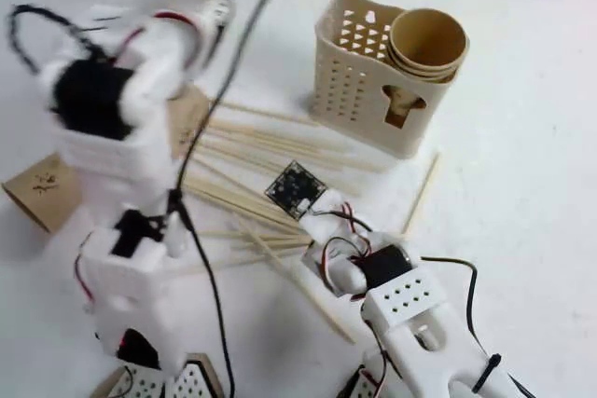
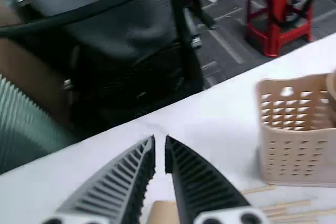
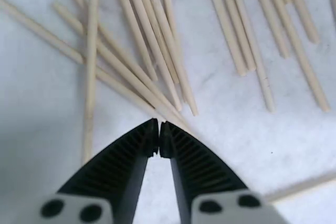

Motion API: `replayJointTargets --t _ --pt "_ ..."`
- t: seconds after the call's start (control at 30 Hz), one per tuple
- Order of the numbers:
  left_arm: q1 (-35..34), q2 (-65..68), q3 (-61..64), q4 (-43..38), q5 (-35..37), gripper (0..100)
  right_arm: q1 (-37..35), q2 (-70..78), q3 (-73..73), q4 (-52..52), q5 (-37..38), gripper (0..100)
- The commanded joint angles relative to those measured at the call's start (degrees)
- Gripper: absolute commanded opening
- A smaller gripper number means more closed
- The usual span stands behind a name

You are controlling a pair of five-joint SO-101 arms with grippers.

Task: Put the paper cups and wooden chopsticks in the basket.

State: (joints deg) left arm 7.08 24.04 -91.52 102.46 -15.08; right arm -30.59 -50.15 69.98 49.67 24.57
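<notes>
At the 9 o'clock edge of the table (image 1: 522, 184), one paper cup (image 1: 42, 191) lies on its side. The left gripper (image 2: 159, 148) is above the table, fingers nearly together, nothing between. A second cup (image 1: 189, 114) sits partly hidden under that arm. The wooden chopsticks (image 1: 252, 151) are scattered mid-table. The right gripper (image 3: 158, 132) is pressed together right over them; it's not pinching one. The basket (image 1: 350, 90) at 1 o'clock holds stacked cups (image 1: 427, 44), upright at its 3 o'clock end.

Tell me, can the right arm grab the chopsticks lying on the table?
Probably yes. The right pincer hangs just over the loose chopsticks, and nothing lies between. Its jaws are shut, though, so it would have to open first.
</notes>
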Motion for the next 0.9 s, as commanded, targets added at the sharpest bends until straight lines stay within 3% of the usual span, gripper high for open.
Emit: replayJointTargets --t 0.0,0.23,0.37,0.47,0.7,0.87 --pt "-7.25 -8.66 12.04 0.18 0.88 6 -0.4 -1.45 -0.35 -0.84 0.62 2.2" --pt "-14.73 -22.2 41.14 -0.18 0.79 8 -0.4 -1.45 -0.35 -0.84 0.62 2.3" --pt "-15.78 -28.62 53.45 -0.35 1.23 16 -0.48 -1.45 -0.35 -0.84 0.62 2.3" --pt "-15.78 -32.13 62.15 -2.29 1.23 17 -0.48 -1.45 -0.35 -0.84 0.62 2.3" --pt "-18.77 -35.03 82.9 -13.45 3.16 17 -0.48 -1.36 -0.35 -0.84 0.62 2.3" --pt "-19.47 -33.89 97.05 -24.97 10.55 28 -0.48 -1.19 -0.35 -0.92 0.62 2.3"
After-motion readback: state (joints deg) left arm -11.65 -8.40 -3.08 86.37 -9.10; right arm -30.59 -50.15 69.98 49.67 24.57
